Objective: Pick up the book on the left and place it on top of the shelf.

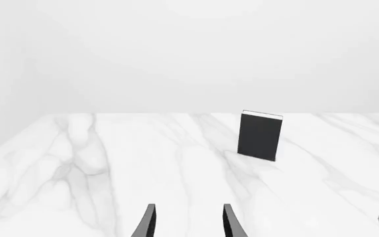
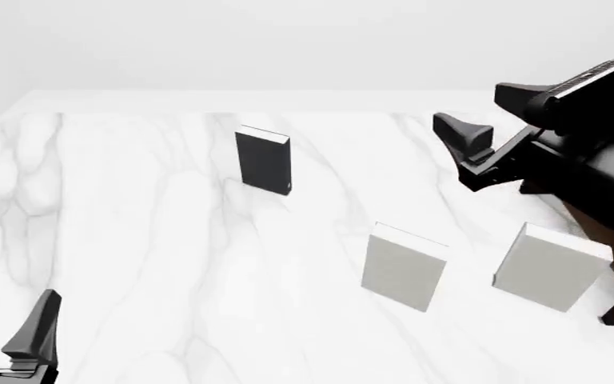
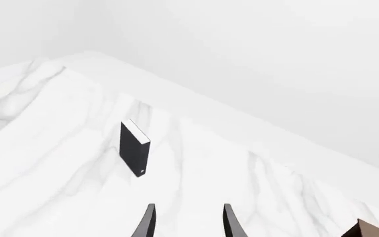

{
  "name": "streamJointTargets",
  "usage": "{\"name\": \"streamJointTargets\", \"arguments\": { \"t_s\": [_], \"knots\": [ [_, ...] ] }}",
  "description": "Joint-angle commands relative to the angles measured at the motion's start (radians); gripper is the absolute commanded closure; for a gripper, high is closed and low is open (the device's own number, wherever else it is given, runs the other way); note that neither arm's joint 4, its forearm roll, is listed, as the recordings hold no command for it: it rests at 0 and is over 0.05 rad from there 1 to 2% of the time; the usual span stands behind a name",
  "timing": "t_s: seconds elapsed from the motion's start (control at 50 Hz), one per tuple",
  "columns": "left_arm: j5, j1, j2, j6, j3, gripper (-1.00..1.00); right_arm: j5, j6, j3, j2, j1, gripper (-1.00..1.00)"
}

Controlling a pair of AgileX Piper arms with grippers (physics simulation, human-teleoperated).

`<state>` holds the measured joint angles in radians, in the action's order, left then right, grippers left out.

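1. The book (image 2: 263,160) stands upright on the white marble surface (image 2: 157,240), in the far left-centre part of the front view. Its cover is dark and its page edges are white.
2. Nothing touches the book; both claws are well apart from it.
3. The left claw (image 2: 9,320) is low at the near left corner of the front view. Its two fingers stand apart and hold nothing. In the left wrist view the book (image 1: 260,136) is seen ahead of the open fingers (image 1: 148,222).
4. The right claw (image 2: 467,148) is raised over the right side of the surface. Its fingers are apart and empty.
5. Two larger white-grey books stand upright nearer to the camera: one (image 2: 403,266) in the centre-right, the other (image 2: 550,266) to the right of it.
6. The brown shelf shows along the right edge of the front view, and a small part of it at the corner of the right wrist view.
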<state>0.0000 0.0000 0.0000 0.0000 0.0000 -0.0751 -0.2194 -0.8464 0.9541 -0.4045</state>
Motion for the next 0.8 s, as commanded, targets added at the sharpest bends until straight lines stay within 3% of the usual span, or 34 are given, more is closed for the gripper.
{"name": "streamJointTargets", "arguments": {
  "t_s": [0.02, 0.8],
  "knots": [
    [0.000, 0.000, 0.000, 0.000, 0.000, -1.00, 0.067, 0.019, -0.033, 0.115, -0.028, -1.00],
    [0.000, 0.000, 0.000, 0.000, 0.000, -1.00, 0.199, 0.053, -0.141, 0.395, -0.053, -1.00]
  ]
}}
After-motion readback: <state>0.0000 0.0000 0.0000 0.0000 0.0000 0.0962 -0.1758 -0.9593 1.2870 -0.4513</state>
